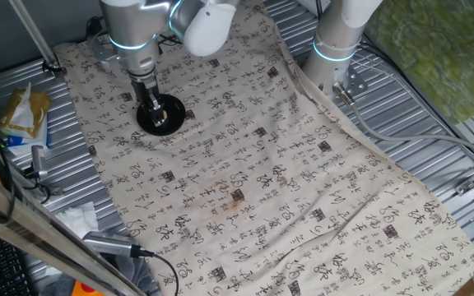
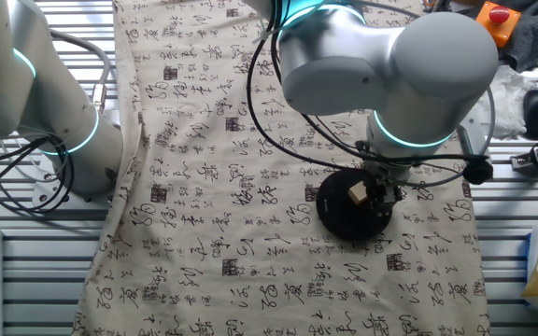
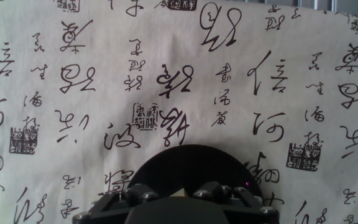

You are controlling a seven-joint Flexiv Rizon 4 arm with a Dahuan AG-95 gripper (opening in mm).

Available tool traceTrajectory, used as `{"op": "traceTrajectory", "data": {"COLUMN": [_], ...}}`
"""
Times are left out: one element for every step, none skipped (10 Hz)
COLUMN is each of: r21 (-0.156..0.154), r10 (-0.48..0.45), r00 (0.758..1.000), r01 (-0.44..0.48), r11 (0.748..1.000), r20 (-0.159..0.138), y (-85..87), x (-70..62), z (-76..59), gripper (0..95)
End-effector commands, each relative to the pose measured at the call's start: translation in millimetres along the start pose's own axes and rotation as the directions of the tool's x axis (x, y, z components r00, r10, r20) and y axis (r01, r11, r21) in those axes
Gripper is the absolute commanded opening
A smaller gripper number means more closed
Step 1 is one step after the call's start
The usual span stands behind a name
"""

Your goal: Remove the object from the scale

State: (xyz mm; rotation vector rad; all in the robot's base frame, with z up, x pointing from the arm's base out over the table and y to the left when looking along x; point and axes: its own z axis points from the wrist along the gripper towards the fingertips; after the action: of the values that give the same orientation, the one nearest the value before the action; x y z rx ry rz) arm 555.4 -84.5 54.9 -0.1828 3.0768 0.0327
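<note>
Gripper point(image 2: 374, 194) low over the scale point(image 2: 339, 217) right of centre in the other fixed view, beside the object point(image 2: 355, 192) on the disc (finger gap impossible to tell), presumably lined up for a grasp.

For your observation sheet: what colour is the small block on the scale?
Light tan block, on the black scale; clearest in the other fixed view.

1. Scale point(image 2: 342, 213): matte black disc, smooth.
2. Object point(image 2: 356, 193): light-tan, wood-like block, unglossed.
3. Cloth point(image 1: 245, 164): beige fabric, ink-printed, wrinkled.
4. Table point(image 1: 418, 115): ribbed bare metal.
5. Arm point(image 2: 390, 65): glossy grey shell.
</note>
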Motion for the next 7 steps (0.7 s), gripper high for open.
{"op": "traceTrajectory", "data": {"r21": [-0.003, -0.004, 0.000, 0.000, -0.001, -0.001, 0.000], "r10": [-0.006, -0.006, -0.005, -0.005, -0.008, -0.007, -0.006], "r00": [1.000, 1.000, 1.000, 1.000, 1.000, 1.000, 1.000], "r01": [0.006, 0.006, 0.005, 0.005, 0.008, 0.007, 0.006], "r11": [1.000, 1.000, 1.000, 1.000, 1.000, 1.000, 1.000], "r20": [0.002, 0.001, -0.001, 0.000, -0.001, -0.002, -0.002], "y": [0.0, 0.0, 0.0, 0.0, 0.0, 0.0, 0.0], "x": [0.0, 0.0, 0.0, 0.0, 0.0, 0.0, 0.0], "z": [0.1, 0.1, 0.1, 0.1, 0.1, 0.1, 0.1], "gripper": [57.0, 57.0, 57.0, 57.0, 57.0, 57.0, 57.0]}}
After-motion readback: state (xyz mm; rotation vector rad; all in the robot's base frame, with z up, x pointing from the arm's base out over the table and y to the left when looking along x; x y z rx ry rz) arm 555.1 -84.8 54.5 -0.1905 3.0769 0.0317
